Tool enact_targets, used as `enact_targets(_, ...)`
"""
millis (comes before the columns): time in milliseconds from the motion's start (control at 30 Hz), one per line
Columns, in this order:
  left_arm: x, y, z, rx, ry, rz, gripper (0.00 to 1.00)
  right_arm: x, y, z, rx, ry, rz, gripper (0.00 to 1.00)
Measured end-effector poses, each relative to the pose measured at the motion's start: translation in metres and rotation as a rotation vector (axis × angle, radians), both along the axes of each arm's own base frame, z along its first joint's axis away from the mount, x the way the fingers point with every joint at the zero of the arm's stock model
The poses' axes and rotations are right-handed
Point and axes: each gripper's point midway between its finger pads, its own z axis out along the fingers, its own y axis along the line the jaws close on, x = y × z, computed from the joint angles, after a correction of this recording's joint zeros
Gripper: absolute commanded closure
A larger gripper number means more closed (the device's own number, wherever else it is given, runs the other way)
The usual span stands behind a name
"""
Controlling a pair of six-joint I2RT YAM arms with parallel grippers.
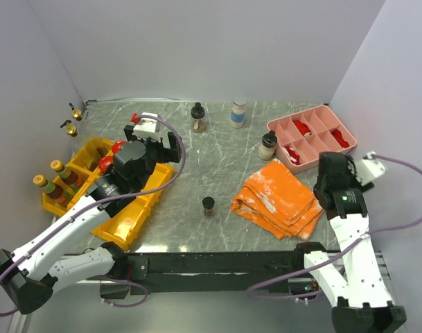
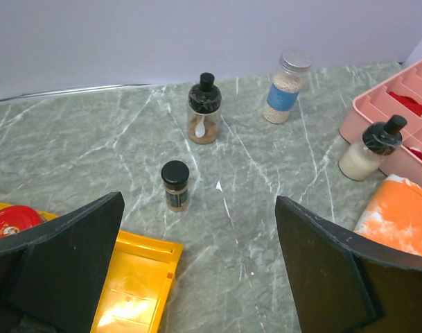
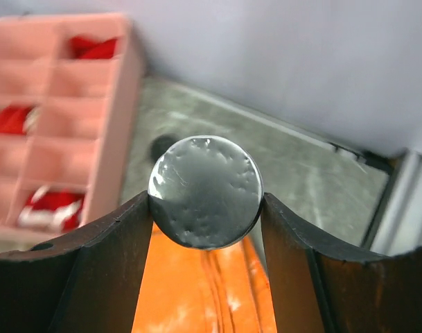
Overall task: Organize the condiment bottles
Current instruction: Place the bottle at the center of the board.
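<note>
Gleaming in the right hand (image 3: 206, 205): a bottle (image 3: 205, 186), round grey dimpled end.

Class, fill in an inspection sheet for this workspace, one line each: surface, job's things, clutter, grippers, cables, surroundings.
Surface: grey marbled table.
Job's things: six stand loose on the table: black-topped jar, blue-labelled jar, white-filled jar beside the pink tray, three small black-capped jars. Yellow-topped bottles stand in the yellow bins. Gold-spout bottles stand at the far left corner.
Clutter: folded orange cloth.
Grippers: left gripper open, empty; right gripper shut on a round silvery item, seen end-on.
Cables: purple cables loop from both wrists.
Surroundings: plain pale walls on three sides.
</note>
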Motion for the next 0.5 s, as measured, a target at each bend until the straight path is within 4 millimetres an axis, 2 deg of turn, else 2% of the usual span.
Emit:
enact_targets(67,0.0,0.003,0.002,-0.003,-0.007,0.014,0.04,0.014,0.016,0.007,-0.013,0.013,0.096,0.62)
enact_targets(167,-0.001,0.008,0.005,-0.009,-0.018,0.032,0.04,0.044,0.058,0.023,-0.027,0.016,0.288,0.59)
enact_targets(333,-0.004,0.018,0.011,-0.024,-0.045,0.064,0.04,0.092,0.139,0.038,-0.004,-0.026,0.623,0.58)
enact_targets(500,-0.004,0.023,0.017,-0.041,-0.066,0.091,0.04,0.119,0.23,0.037,0.012,-0.059,0.954,0.56)
